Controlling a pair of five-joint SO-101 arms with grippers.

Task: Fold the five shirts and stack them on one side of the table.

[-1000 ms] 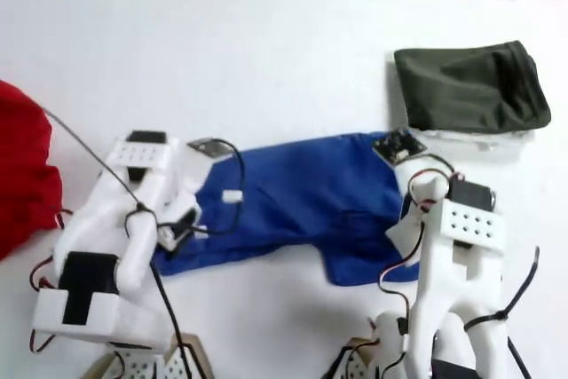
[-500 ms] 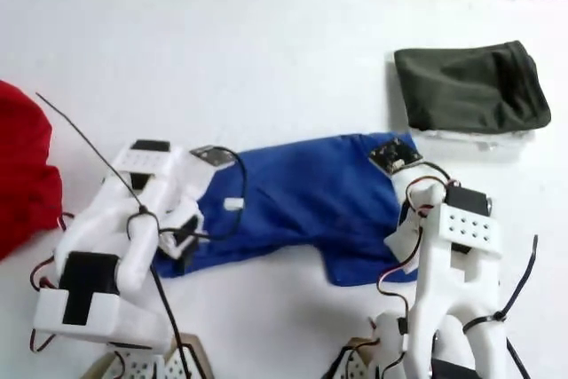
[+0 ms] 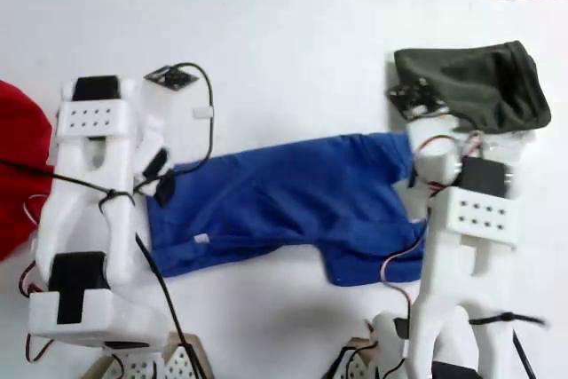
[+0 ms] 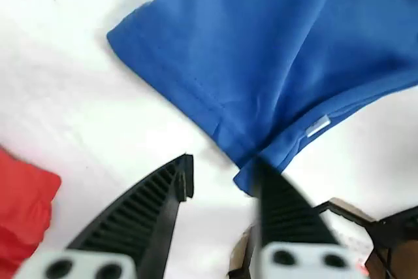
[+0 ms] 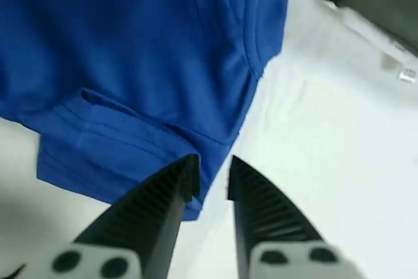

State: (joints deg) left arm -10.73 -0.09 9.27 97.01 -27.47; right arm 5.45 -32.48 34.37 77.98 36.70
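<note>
Between left hand [image 4: 222, 168] and right hand [image 5: 213, 164], blue shirt [image 3: 293, 206] lay spread on desk [image 3: 266, 59] | left released, beside hem corner | right parted, empty, at sleeve edge | looked light, limp; pinch hem corners.

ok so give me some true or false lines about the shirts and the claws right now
1. The blue shirt lies on the table between the two arms. True.
2. The left claw is shut on the blue shirt's hem. False: its fingers are apart and hold nothing, and it is just off the shirt's corner.
3. The dark green shirt sits folded toward the table's far right side. True.
4. The red shirt is draped over the blue shirt. False: it lies at the table's left edge, apart from the blue one.
</note>
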